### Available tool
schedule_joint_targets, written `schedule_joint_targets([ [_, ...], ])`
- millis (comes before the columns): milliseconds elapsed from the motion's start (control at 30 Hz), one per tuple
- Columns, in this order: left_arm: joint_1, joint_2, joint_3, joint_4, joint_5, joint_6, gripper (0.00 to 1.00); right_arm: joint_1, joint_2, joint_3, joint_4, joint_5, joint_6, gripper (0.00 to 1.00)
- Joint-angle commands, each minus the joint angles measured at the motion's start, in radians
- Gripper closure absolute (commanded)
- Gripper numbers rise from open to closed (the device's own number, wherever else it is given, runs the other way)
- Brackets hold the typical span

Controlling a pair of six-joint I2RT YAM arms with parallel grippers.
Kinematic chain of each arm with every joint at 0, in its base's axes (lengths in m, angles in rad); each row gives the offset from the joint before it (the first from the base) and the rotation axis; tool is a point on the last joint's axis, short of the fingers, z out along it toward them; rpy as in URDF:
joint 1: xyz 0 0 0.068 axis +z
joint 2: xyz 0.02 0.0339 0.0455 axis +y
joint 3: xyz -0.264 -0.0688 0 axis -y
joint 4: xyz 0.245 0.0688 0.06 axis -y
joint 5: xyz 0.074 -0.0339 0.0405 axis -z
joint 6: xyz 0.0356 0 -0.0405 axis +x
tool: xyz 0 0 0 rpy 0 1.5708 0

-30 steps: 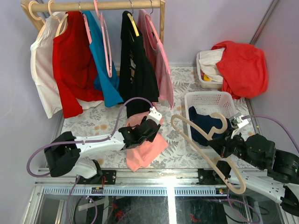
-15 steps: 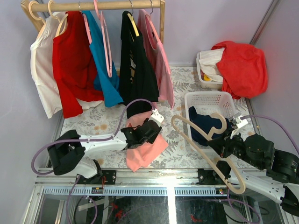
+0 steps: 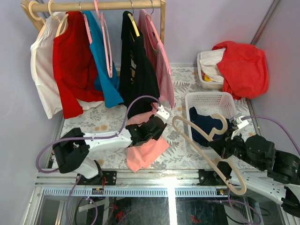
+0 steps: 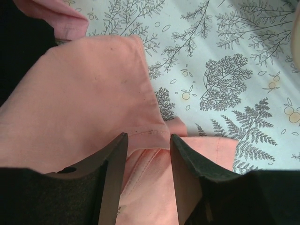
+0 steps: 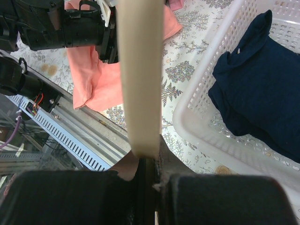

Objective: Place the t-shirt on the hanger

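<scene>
**Salmon t-shirt** [image 3: 143, 151]: lay crumpled at the middle of the near edge of the fern-print tabletop [image 3: 183, 86].
**Left gripper** [image 4: 147, 139]: jaws stood apart, straddling a hem fold.
**Right gripper** [image 5: 147, 165]: clamped on the cream hanger [image 5: 140, 70], which was held up beside the white basket [image 3: 210, 97].
**Step, as judged:** taking hold of the cloth.
**Next move called for:** pinching the fold, then lifting it toward a hanger arm.

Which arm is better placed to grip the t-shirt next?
Left. The left gripper hangs open directly over the t-shirt, a fold between its jaws. The right gripper is shut on the hanger, off to the side by the white basket.
</scene>
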Motion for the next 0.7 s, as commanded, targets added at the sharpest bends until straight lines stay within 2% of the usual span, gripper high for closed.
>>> schedule_joint_targets([
  [0, 0.009, 0.015, 0.045, 0.038, -0.019, 0.033, 0.6, 0.0, -0.004, 0.006, 0.036, 0.03, -0.006, 1.0],
  [167, 0.009, 0.016, 0.039, 0.022, -0.016, 0.028, 0.61, 0.0, -0.009, 0.01, 0.023, 0.034, -0.005, 1.0],
  [367, 0.012, -0.093, 0.007, -0.058, -0.037, 0.015, 0.6, 0.001, -0.008, 0.008, 0.022, 0.033, -0.005, 1.0],
  [433, 0.014, -0.121, 0.006, -0.083, -0.024, 0.024, 0.57, 0.001, -0.006, 0.005, 0.03, 0.03, -0.006, 1.0],
  [533, 0.021, -0.138, 0.001, -0.098, 0.012, 0.047, 0.46, 0.0, -0.001, 0.002, 0.039, 0.026, -0.008, 1.0],
  [667, 0.037, -0.101, 0.002, -0.106, 0.028, 0.053, 0.45, 0.0, -0.001, 0.003, 0.04, 0.025, -0.006, 1.0],
])
